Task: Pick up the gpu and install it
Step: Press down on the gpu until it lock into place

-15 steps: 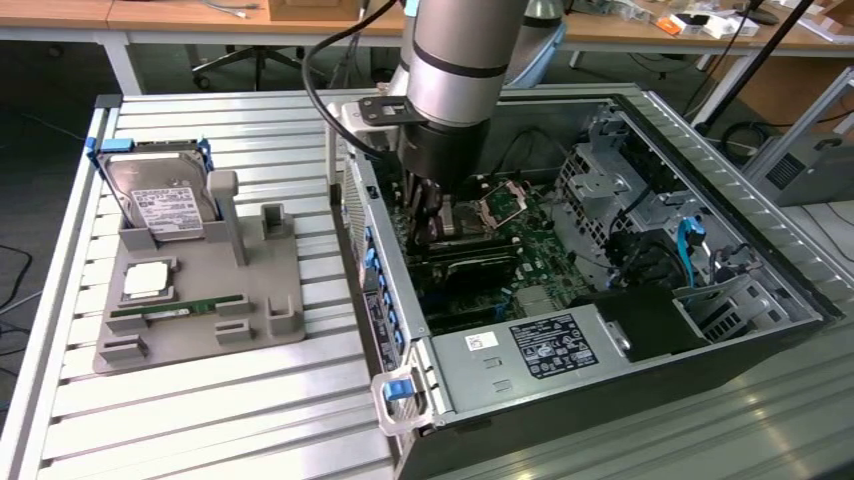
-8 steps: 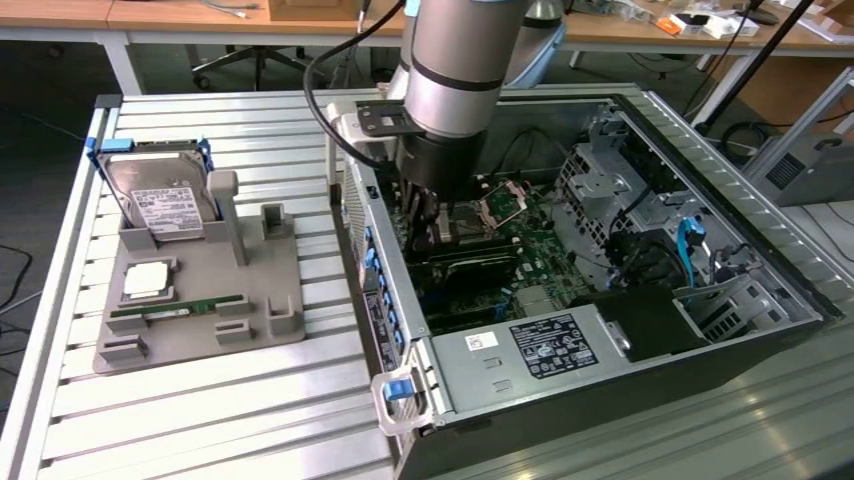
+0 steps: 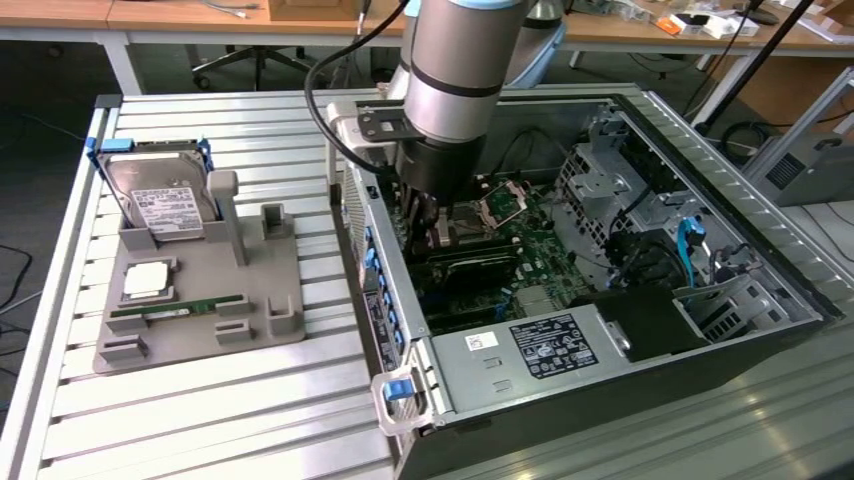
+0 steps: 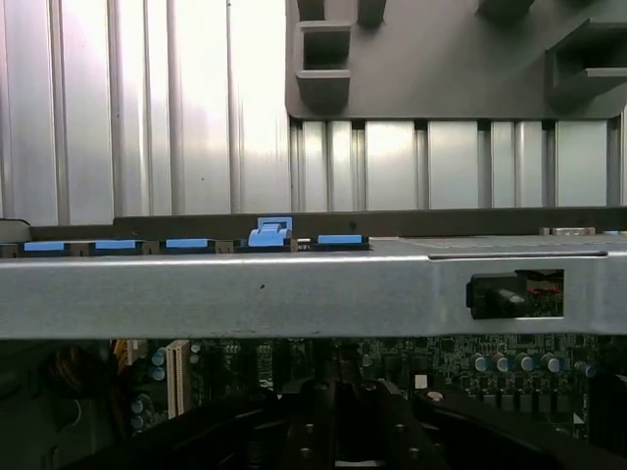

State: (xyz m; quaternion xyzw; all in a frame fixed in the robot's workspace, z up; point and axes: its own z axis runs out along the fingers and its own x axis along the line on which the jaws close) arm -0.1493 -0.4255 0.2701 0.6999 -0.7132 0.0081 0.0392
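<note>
The gpu (image 3: 467,262) sits inside the open computer case, low over the green motherboard — a thin, dark rectangular card lying with its long edge running across the board, directly under the arm's black wrist. Its top edge looks level; how it meets the slot is hidden

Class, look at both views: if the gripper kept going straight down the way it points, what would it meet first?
Most likely the dark card directly below the gripper, seated on the green motherboard inside the computer case; depth is unclear.
</note>
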